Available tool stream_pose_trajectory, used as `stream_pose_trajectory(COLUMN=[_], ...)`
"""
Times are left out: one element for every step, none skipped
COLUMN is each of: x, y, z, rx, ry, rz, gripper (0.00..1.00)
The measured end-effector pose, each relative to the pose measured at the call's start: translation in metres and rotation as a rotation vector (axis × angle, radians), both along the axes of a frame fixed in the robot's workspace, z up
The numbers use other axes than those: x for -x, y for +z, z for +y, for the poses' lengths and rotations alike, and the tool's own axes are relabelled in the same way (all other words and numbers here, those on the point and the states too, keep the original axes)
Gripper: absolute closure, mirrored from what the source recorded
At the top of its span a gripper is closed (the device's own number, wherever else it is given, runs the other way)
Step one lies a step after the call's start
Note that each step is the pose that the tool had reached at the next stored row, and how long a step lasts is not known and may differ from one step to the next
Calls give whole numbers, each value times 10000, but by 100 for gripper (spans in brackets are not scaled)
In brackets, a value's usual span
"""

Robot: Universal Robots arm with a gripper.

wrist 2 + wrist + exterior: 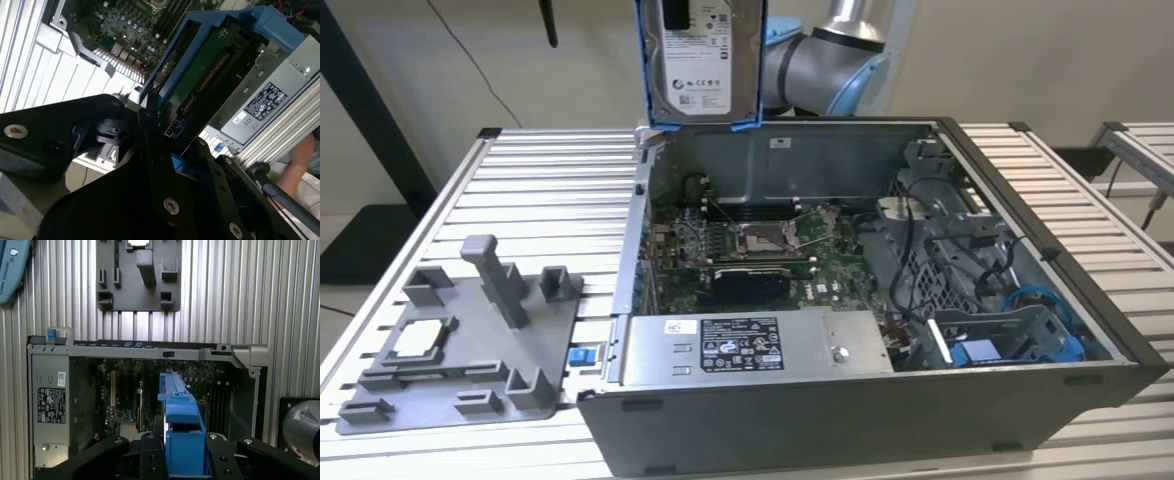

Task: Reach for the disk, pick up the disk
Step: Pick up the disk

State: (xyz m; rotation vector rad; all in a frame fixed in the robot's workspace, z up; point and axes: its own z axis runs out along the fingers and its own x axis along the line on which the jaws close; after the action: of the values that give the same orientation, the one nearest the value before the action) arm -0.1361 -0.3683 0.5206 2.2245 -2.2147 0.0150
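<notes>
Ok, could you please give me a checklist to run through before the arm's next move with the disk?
1. Disk lifted clear of the case: ok, it hangs above the rear rim.
2. Claw shut on the disk: ok, the blue bracket sits in its grip.
3. Disk upright: ok in the exterior view.
4. Grip firm enough: cannot tell.
5. Nobody nearby: not ok, a hand shows beside the case.

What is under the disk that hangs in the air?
The open computer case, with its motherboard, lies under the disk. In the first wrist view the disk covers a strip of the board; that part cannot be seen.
</notes>
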Motion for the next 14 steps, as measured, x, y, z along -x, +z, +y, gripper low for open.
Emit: stream_pose_trajectory(x=[-36, -66, -101, -138, -171, -202, -238, -272, -304, -338, -372, -406, -437, -470], y=[0, 0, 0, 0, 0, 0, 0, 0, 0, 0, 0, -1, 0, 0], z=[0, 0, 0, 0, 0, 0, 0, 0, 0, 0, 0, 0, 0, 0], rx=[0, -1, 0, 0, 0, 0, 0, 0, 0, 0, 0, -1, 0, 0], ry=[0, 0, 0, 0, 0, 0, 1, 1, -1, 0, 1, 1, 0, 0], rz=[1, 1, 2, 3, 3, 4, 4, 5, 6, 6, 7, 7, 8, 9], gripper=[100, 100, 100, 100, 100, 100, 100, 100, 100, 100, 100, 100, 100, 100])
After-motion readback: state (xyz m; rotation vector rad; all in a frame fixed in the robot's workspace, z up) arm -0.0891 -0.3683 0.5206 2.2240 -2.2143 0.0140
